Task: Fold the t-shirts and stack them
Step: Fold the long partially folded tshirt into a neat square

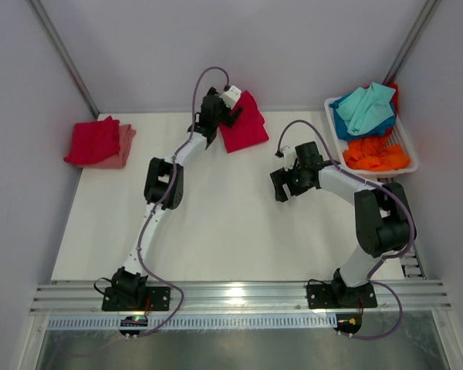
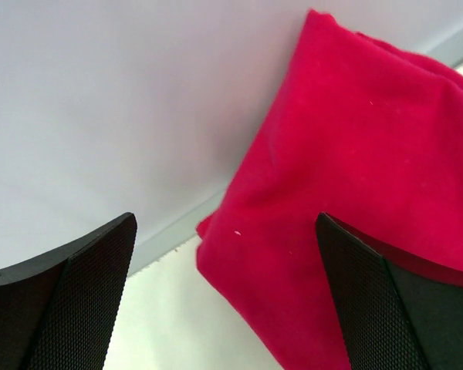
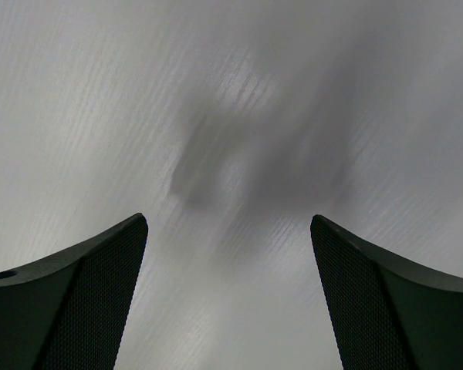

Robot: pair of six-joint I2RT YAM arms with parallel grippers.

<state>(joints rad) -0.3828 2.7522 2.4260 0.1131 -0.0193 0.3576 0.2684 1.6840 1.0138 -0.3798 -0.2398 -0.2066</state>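
Note:
A folded crimson-red t-shirt (image 1: 245, 123) (image 2: 347, 193) lies at the back of the table against the rear wall. My left gripper (image 1: 230, 108) (image 2: 225, 297) hovers over its left edge, open, with nothing between the fingers. A stack of folded t-shirts, crimson (image 1: 92, 140) on salmon pink (image 1: 120, 150), lies at the back left. Teal (image 1: 368, 106), blue (image 1: 344, 127) and orange (image 1: 376, 153) t-shirts fill the basket. My right gripper (image 1: 281, 183) (image 3: 228, 301) hangs open over bare table right of centre, holding nothing.
The white plastic basket (image 1: 407, 142) stands at the back right against the side wall. Grey walls close in the table at the back and on both sides. The metal rail (image 1: 239, 297) with both arm bases runs along the near edge.

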